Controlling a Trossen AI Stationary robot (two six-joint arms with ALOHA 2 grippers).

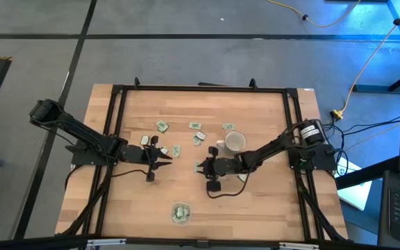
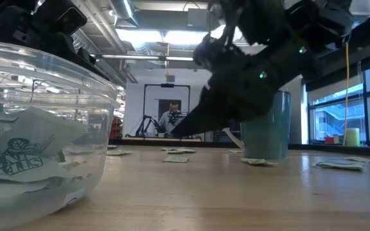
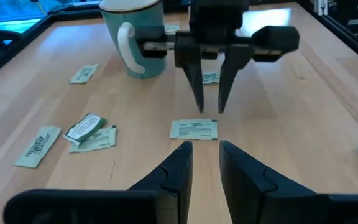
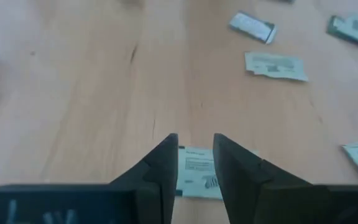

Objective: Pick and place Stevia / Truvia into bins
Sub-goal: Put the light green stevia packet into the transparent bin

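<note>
Several green-and-white Stevia sachets lie flat on the wooden table (image 1: 269, 208), among them one (image 3: 193, 129) at my right gripper's fingertips. My left gripper (image 3: 204, 152) is part open well short of that sachet, holding nothing. My right gripper (image 3: 209, 107) faces it from the other side, part open, with its fingertips close over the sachet's far edge. In the right wrist view this sachet (image 4: 197, 171) shows between and under the fingers of my right gripper (image 4: 195, 149); I cannot tell whether they touch it. The clear round bin (image 1: 180, 213) stands near the front edge with sachets inside.
A mug (image 1: 235, 142) stands upright behind my right gripper, with sachets (image 1: 196, 126) scattered around it toward the far side. More sachets (image 3: 92, 130) lie beside my left gripper. In the low view the bin (image 2: 37, 128) fills the left foreground. A black frame (image 1: 117, 139) borders the table.
</note>
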